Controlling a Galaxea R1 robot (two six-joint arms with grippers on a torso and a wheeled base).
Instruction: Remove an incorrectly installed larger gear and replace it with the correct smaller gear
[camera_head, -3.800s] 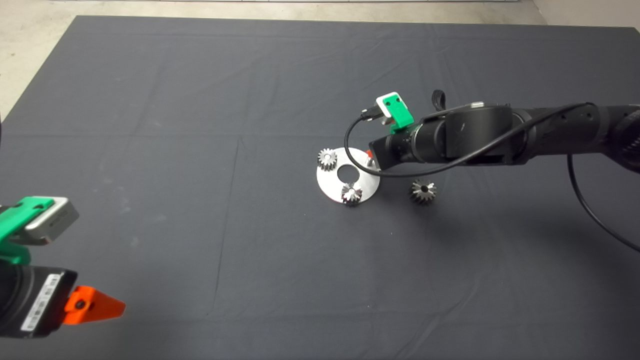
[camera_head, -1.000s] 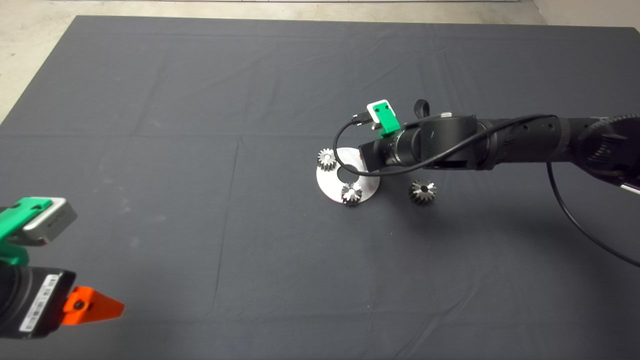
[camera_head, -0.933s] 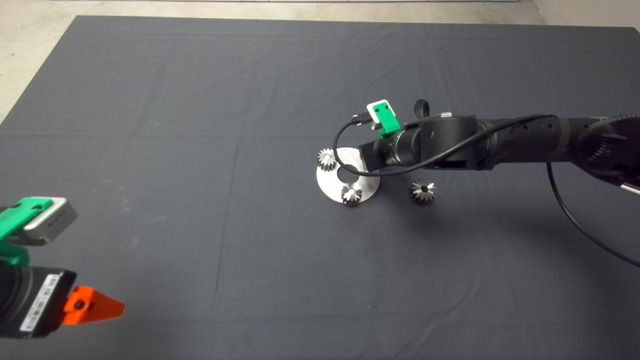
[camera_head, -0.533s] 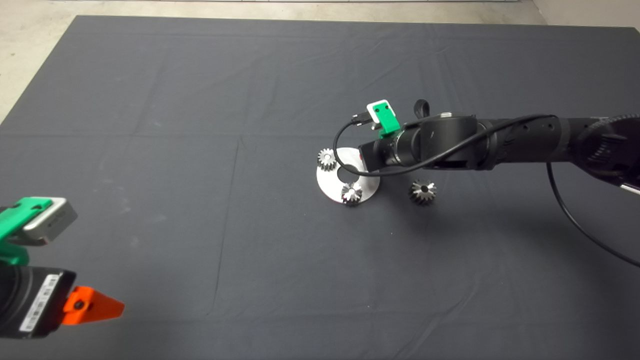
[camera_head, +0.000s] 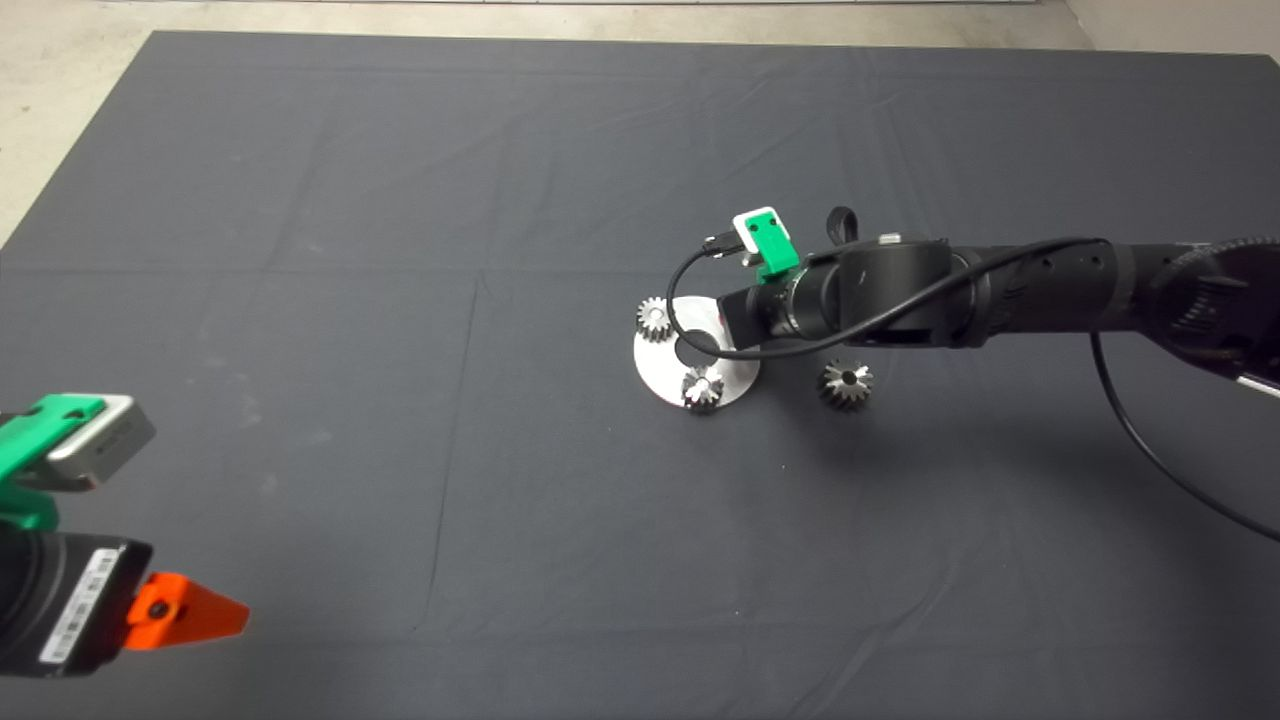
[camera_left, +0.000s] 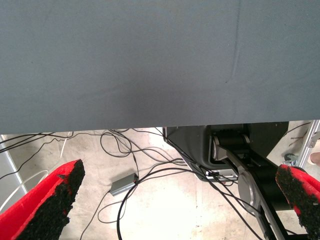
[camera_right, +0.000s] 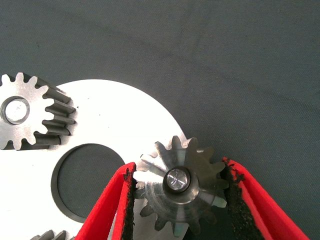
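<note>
Dark mat (camera_head: 400, 200) over the desk carries every item you need to check.

Item 1, the smaller gear (camera_right: 180, 187): it sits on the silver plate (camera_right: 115, 115) with a pin end showing in its centre hole, at the plate's edge nearest the right arm. You cannot see it in the head view, where the arm covers it.

Item 2, right pincer (camera_right: 180, 167): closed on the smaller gear, its black pads (camera_right: 129, 197) pressed to the teeth on both sides.

Item 3, the silver plate: round, flat on the mat, with a wide centre hole. It also bears a pale flat-toothed gear (camera_head: 653, 318) at its far-left edge and a small shiny gear (camera_head: 703, 387) at its near edge.

Item 4, the larger gear (camera_head: 847, 383): loose on the mat just beside the plate, on the right arm's side, centre hole up, touching nothing else.

Item 5, left pincer (camera_head: 190, 612): parked at the mat's lower left corner, well apart from the plate, fingers spread wide and holding nothing. Beyond them you see floor and cables (camera_left: 125, 165).
</note>
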